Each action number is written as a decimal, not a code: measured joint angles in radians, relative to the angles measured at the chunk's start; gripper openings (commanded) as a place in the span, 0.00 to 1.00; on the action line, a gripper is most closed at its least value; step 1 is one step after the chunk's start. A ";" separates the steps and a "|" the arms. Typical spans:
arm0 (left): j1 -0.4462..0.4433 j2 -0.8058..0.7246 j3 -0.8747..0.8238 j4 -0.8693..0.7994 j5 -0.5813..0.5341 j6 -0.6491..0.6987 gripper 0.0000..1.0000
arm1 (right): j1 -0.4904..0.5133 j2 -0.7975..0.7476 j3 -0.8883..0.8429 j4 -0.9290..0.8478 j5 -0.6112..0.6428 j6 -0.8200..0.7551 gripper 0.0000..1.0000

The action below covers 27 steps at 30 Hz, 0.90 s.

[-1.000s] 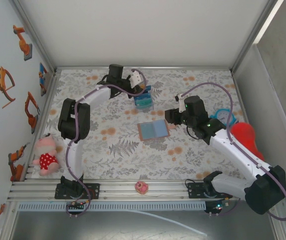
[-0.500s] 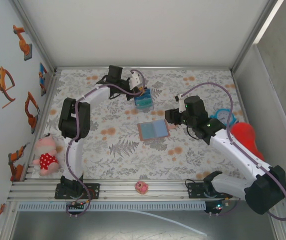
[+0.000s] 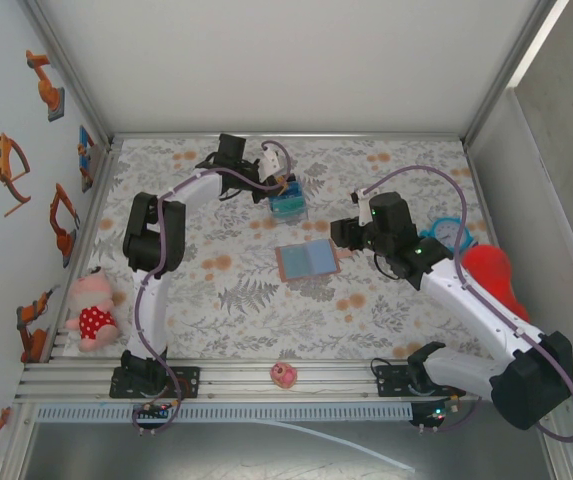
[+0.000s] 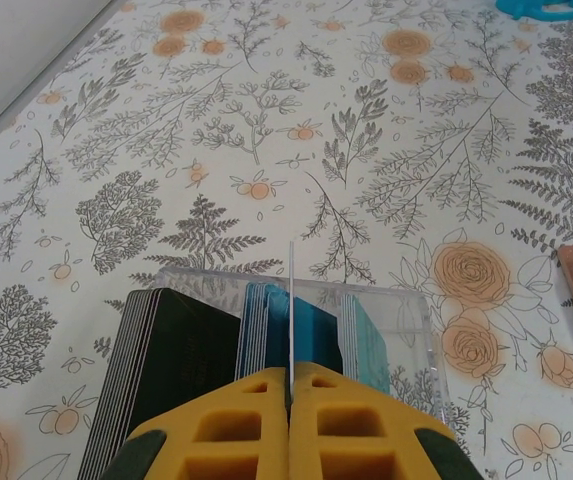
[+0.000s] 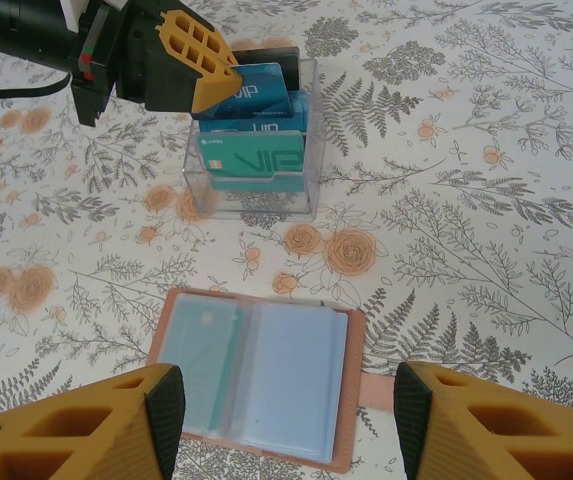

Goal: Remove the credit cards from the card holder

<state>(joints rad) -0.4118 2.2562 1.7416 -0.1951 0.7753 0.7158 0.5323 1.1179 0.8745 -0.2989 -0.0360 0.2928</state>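
Over the clear box (image 5: pixel 256 195), left end effector (image 5: pixel 231 82) pinches a credit card (image 5: pixel 266 88), apparently dropping it in; right end effector (image 3: pixel 343 236) hovers half-open above the card holder (image 5: pixel 266 380). Release next.

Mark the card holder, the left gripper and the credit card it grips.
card holder (image 5: pixel 286 385), right wrist view, inner pocket.
left gripper (image 4: pixel 291 370), left wrist view, between fingertips.
credit card (image 5: pixel 266 90), right wrist view, printed face.
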 measured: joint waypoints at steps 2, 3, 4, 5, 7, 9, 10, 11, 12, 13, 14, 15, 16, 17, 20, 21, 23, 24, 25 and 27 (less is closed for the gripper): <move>0.000 0.000 0.003 0.000 0.000 0.000 0.04 | 0.000 0.000 -0.005 0.000 0.000 0.000 0.58; 0.000 0.001 0.004 0.000 -0.001 0.000 0.08 | 0.000 0.000 -0.006 0.000 0.000 0.000 0.57; 0.000 0.001 0.004 0.000 -0.001 0.000 0.13 | 0.000 0.000 -0.008 0.000 0.000 0.000 0.57; 0.000 0.001 0.005 0.000 -0.003 -0.001 0.15 | 0.000 0.000 -0.008 0.000 -0.001 0.000 0.58; 0.000 0.001 0.005 0.000 -0.009 -0.002 0.26 | 0.000 0.000 -0.008 0.000 -0.003 0.000 0.58; 0.000 0.001 0.005 0.000 -0.013 0.000 0.27 | 0.000 0.000 -0.008 0.000 -0.006 0.000 0.58; 0.000 0.001 0.005 0.000 -0.014 -0.001 0.27 | 0.000 0.000 -0.008 0.000 -0.008 0.000 0.58; 0.000 0.001 0.005 0.000 -0.016 -0.001 0.26 | 0.000 0.000 -0.008 0.000 -0.011 0.001 0.58; 0.000 0.001 0.005 0.000 -0.017 -0.001 0.26 | 0.000 0.000 -0.008 0.000 -0.013 0.001 0.58; 0.000 0.001 0.005 0.000 -0.017 -0.001 0.26 | 0.000 0.000 -0.008 0.000 -0.015 0.001 0.57; 0.000 0.001 0.005 0.001 -0.018 -0.001 0.26 | 0.000 0.000 -0.008 0.001 -0.016 0.002 0.57; 0.000 0.001 0.005 0.002 -0.019 -0.001 0.26 | 0.000 0.000 -0.008 0.001 -0.018 0.004 0.57; 0.000 0.001 0.004 0.005 -0.020 -0.002 0.26 | 0.000 0.000 -0.008 0.001 -0.019 0.005 0.56; 0.000 0.000 0.001 0.014 -0.022 -0.005 0.26 | 0.000 0.000 -0.008 0.001 -0.020 0.005 0.55; 0.000 -0.023 -0.042 0.051 -0.031 -0.023 0.26 | 0.000 0.004 -0.008 0.001 -0.024 0.010 0.50; 0.000 -0.037 -0.063 0.062 -0.035 -0.031 0.26 | 0.000 0.008 -0.008 0.000 -0.026 0.011 0.48; 0.000 -0.086 -0.132 0.104 -0.049 -0.057 0.27 | 0.000 0.020 -0.008 0.000 -0.027 0.014 0.48; 0.000 -0.117 -0.170 0.131 -0.058 -0.076 0.28 | 0.002 0.027 -0.008 0.000 -0.027 0.014 0.47; 0.000 -0.154 -0.216 0.163 -0.069 -0.099 0.29 | 0.004 0.036 -0.008 0.000 -0.027 0.015 0.47; -0.001 -0.231 -0.297 0.225 -0.098 -0.150 0.47 | 0.016 0.055 -0.008 0.000 -0.024 0.015 0.46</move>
<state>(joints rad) -0.4126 2.0254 1.4448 0.0296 0.6777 0.5655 0.5488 1.1732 0.8665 -0.2993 -0.0597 0.3077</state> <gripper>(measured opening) 0.352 0.470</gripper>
